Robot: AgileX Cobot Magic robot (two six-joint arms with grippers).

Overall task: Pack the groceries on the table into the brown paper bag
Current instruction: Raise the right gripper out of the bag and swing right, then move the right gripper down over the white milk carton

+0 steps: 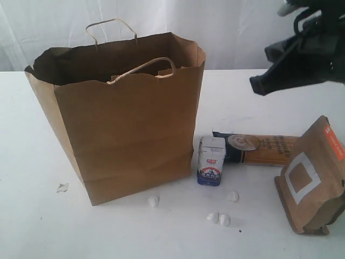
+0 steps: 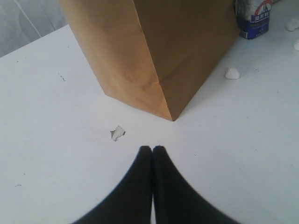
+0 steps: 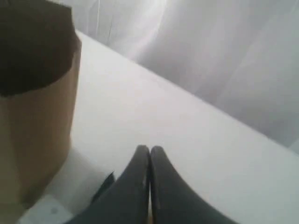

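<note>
The tall brown paper bag [image 1: 124, 118] stands open on the white table [image 1: 32, 216]; its corner shows in the upper part of the left wrist view [image 2: 154, 51]. To its right stands the small white-blue carton [image 1: 211, 161] [image 2: 253, 18]. Behind it lies the dark-blue spaghetti packet [image 1: 259, 149]. The brown pouch with the orange label [image 1: 312, 175] stands at the far right. My right gripper [image 1: 259, 85] [image 3: 150, 148] hangs shut and empty high above these groceries. My left gripper [image 2: 152, 149] is shut and empty over the table near the bag's front corner; it does not show in the exterior view. Jar, can and bottle are out of view.
Several small white crumbs [image 1: 218, 217] lie on the table in front of the carton and the bag. A torn scrap [image 1: 62, 188] [image 2: 117, 133] lies left of the bag. A white curtain [image 1: 242, 27] hangs behind the table.
</note>
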